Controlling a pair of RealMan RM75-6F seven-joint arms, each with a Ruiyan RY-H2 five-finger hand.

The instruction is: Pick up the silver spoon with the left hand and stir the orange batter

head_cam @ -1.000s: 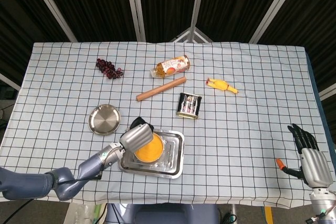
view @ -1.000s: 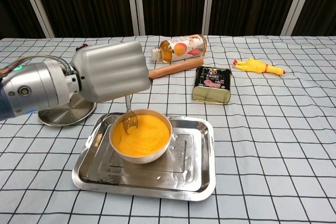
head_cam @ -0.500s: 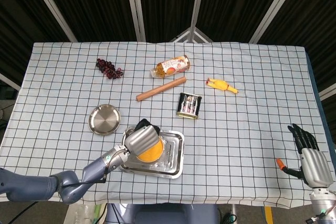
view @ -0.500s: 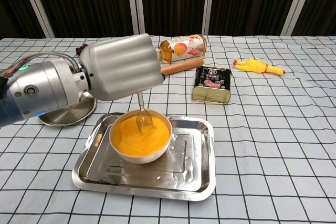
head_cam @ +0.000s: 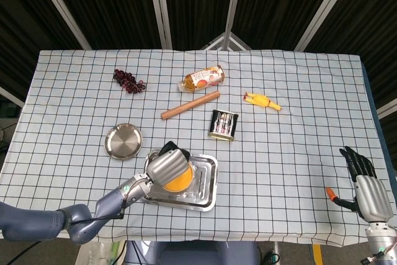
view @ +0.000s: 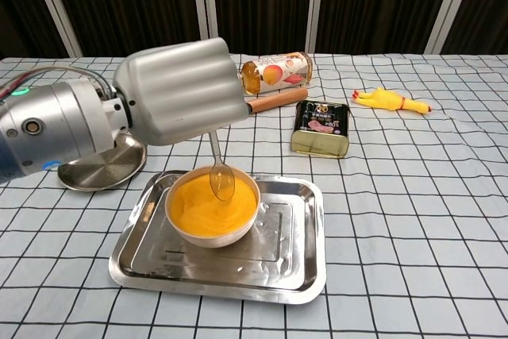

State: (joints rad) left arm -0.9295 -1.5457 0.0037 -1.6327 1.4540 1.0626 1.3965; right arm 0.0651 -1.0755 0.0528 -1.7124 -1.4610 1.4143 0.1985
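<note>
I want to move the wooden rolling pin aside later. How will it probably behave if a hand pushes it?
The wooden rolling pin looks like a smooth round cylinder lying flat on the tablecloth, so it would probably roll if pushed from the side. It seems rigid, so it should not bend. Rolling away from the robot, it might bump the bottle.

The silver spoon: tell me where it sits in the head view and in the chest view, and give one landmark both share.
Head view: the silver spoon is hidden under the left hand, over the bowl at lower centre-left.
Chest view: silver spoon hangs from the left hand, left of centre, its bowl at the orange batter.
Shared landmark: the steel tray under the bowl.
</note>
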